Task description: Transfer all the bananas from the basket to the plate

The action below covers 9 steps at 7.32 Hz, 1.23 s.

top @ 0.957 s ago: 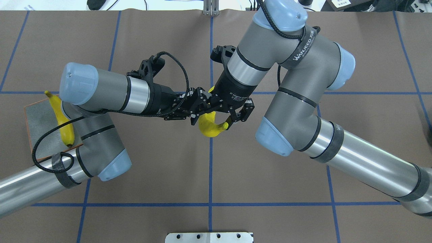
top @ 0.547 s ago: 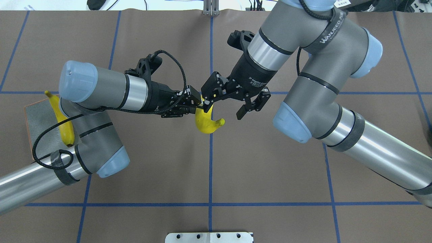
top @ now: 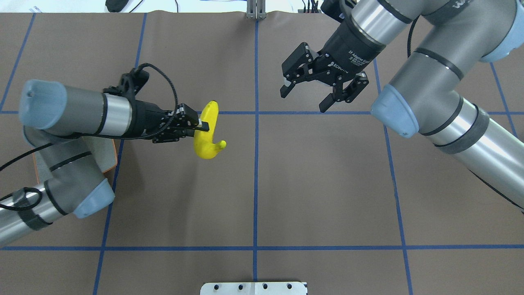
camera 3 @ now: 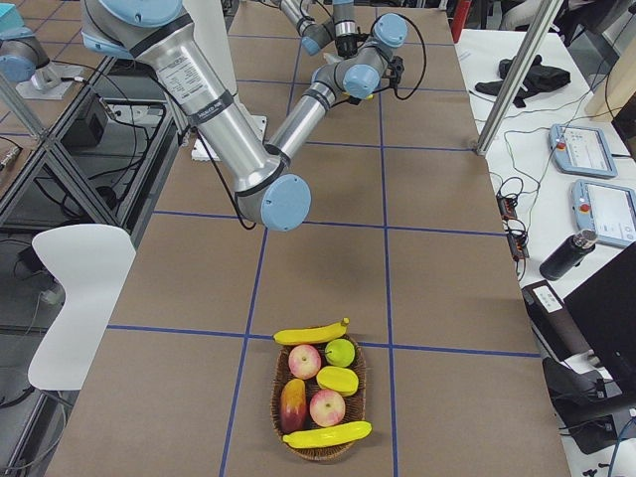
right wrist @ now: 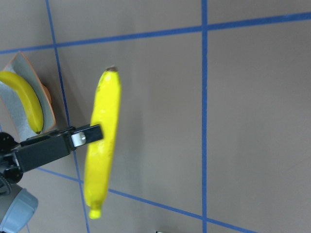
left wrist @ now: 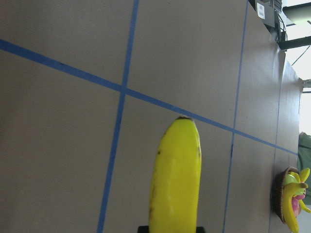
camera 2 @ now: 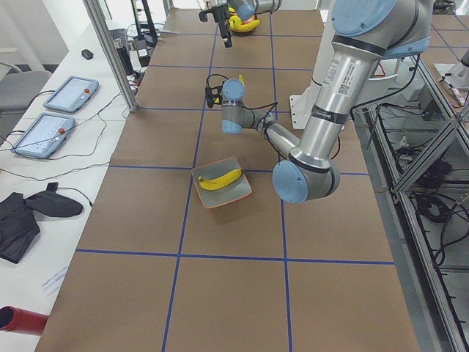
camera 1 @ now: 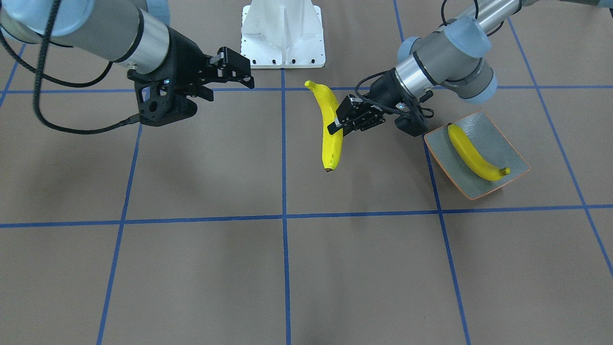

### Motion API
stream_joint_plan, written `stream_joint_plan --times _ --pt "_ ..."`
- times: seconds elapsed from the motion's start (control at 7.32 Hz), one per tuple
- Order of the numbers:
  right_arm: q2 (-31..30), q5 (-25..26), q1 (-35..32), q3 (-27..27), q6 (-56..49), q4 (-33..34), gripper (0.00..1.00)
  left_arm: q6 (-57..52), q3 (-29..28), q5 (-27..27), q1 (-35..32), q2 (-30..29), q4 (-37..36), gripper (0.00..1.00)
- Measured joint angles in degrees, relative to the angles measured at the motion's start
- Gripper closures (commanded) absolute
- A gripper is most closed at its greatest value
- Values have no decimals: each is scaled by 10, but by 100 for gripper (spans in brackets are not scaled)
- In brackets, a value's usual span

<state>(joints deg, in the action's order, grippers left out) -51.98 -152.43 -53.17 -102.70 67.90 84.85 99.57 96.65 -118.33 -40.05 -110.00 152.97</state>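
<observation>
Overhead exterior: left arm (top: 73,110) hides most of the plate (top: 107,155); left gripper (top: 203,125) clamps a banana (top: 206,144); right gripper (top: 303,101) spread wide, empty.

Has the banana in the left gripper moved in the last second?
Yes. In the overhead view the banana, in the left gripper, has gone from the centre blue line to that line's left.

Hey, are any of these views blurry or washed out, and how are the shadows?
Right wrist view: the held banana looks smeared. Left wrist view: the upper right edge is blown out white. Front-facing view: soft, diffuse shadows spread over the table.
</observation>
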Motion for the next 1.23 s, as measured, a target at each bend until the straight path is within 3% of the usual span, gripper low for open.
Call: stream_joint_plan --times 0.55,0.82,1.23 --pt "-33 51 -23 -1 0 1 0 11 133 41 -79 210 0 100" --pt "-44 74 -24 -1 -2 1 0 6 127 87 -93 238 -4 100" --pt "-49 89 -29 0 -7 1 0 -18 39 136 -91 208 -5 100"
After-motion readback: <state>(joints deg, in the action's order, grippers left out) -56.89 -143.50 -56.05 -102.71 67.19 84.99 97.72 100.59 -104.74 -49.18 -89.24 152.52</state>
